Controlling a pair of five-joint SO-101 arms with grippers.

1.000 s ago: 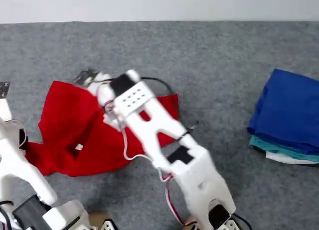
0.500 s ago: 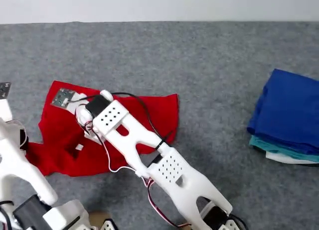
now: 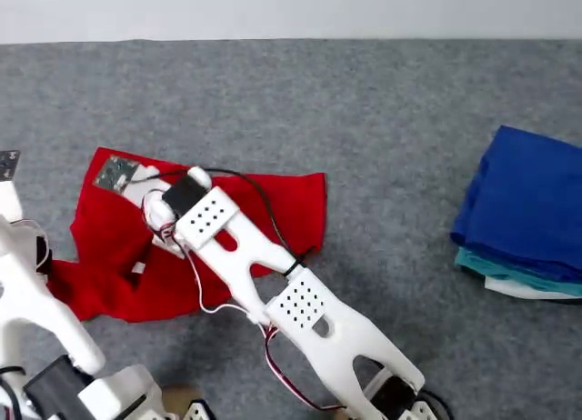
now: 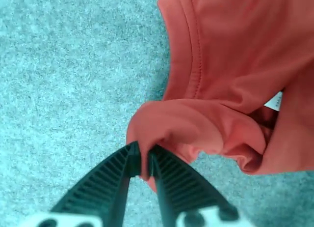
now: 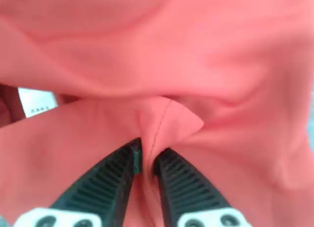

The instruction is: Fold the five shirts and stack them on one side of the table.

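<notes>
Left hand [image 4: 143, 158] clenched on edge of red shirt [image 4: 230, 65]; right hand [image 5: 146, 156] pinching a mid-shirt fold, on grey counter [image 4: 73, 65].

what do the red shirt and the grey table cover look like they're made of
The red shirt looks like soft matte knit, probably cotton jersey: it falls in limp folds and has a stitched neckline seam. The grey table cover looks like felt or low-pile carpet: fuzzy, speckled, no shine.

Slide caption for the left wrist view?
Left gripper shut on a bunched edge of the red shirt, above the grey table.
</notes>
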